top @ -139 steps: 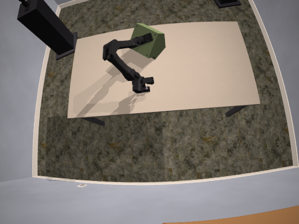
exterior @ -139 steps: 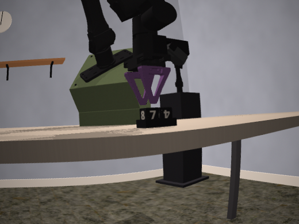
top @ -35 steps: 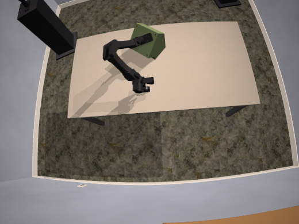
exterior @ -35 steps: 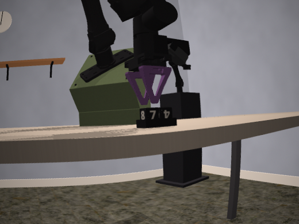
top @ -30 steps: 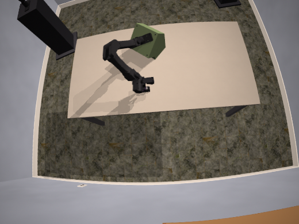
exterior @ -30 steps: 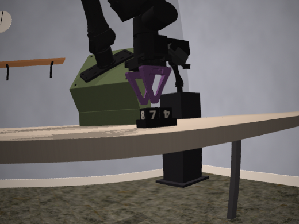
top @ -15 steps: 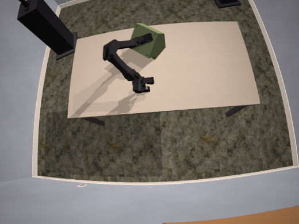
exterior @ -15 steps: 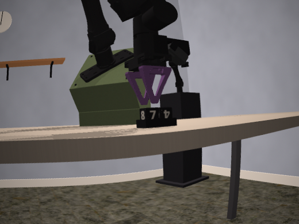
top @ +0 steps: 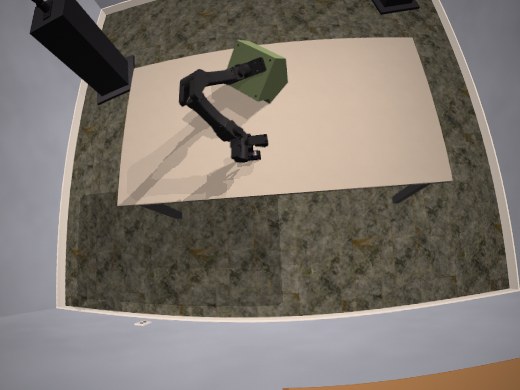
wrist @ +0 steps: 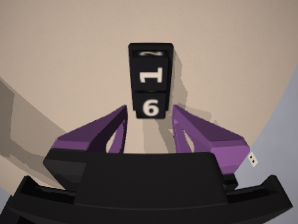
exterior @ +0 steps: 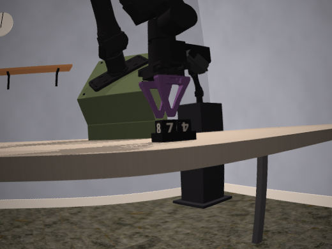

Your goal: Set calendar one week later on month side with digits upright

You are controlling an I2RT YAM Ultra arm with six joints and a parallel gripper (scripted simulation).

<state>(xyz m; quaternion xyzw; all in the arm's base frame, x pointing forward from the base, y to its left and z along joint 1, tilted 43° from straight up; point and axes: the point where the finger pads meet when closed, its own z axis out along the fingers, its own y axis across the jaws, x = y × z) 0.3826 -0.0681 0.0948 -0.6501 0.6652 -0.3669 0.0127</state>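
Note:
The calendar is a small black tray (exterior: 173,136) on the table holding two black cubes side by side. In the exterior view the left cube (exterior: 164,127) shows an 8 and an upright 7, and the right cube (exterior: 185,126) shows an upside-down 4. In the wrist view the near cube (wrist: 150,106) has a 6 on top and the far cube (wrist: 150,72) has a 1 lying on its side. My gripper (exterior: 166,114) points straight down, with its purple fingertips just above the left cube. It is open, and in the wrist view (wrist: 149,112) the fingers stand apart from the near cube's sides. In the top view the gripper (top: 251,150) hides the calendar.
The arm's green base block (top: 260,72) stands on the table at the back; it also shows in the exterior view (exterior: 115,108). A black column (exterior: 201,153) stands on the floor behind the table. The table's front edge is close to the tray.

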